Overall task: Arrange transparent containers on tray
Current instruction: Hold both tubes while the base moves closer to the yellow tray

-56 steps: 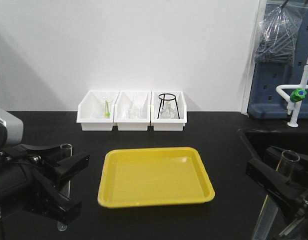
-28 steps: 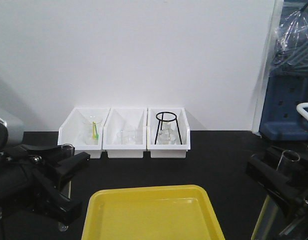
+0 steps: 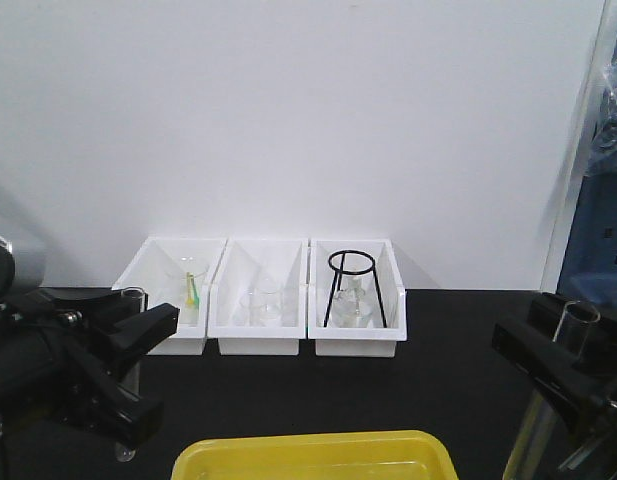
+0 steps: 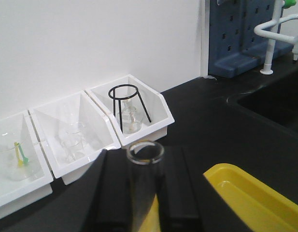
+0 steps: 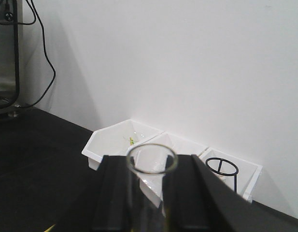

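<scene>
A clear test tube point(image 3: 133, 300) stands upright in my left gripper point(image 3: 133, 370), which is shut on it at the left; its round bottom point(image 3: 125, 452) hangs below the fingers. The left wrist view shows its open rim point(image 4: 145, 152) between the black fingers point(image 4: 115, 193). On the right, my right gripper point(image 3: 568, 370) is shut on a second upright test tube point(image 3: 580, 316), whose rim point(image 5: 152, 158) sits between the fingers point(image 5: 187, 193). Only the far rim of the yellow tray point(image 3: 313, 450) shows at the bottom centre, between the two grippers; a corner of the yellow tray point(image 4: 250, 193) also shows beside the left gripper.
Three white bins point(image 3: 260, 295) stand in a row against the white wall, holding beakers and flasks; the right one point(image 3: 356, 295) has a black ring tripod point(image 4: 123, 104). A blue pegboard point(image 4: 245, 34), a white tap point(image 4: 272, 38) and a dark sink point(image 4: 269, 104) lie to the right.
The front view has shifted: the tray has dropped to the bottom edge and the bins now sit lower and larger. Both grippers still hold their tubes in the same spots of the frame.
</scene>
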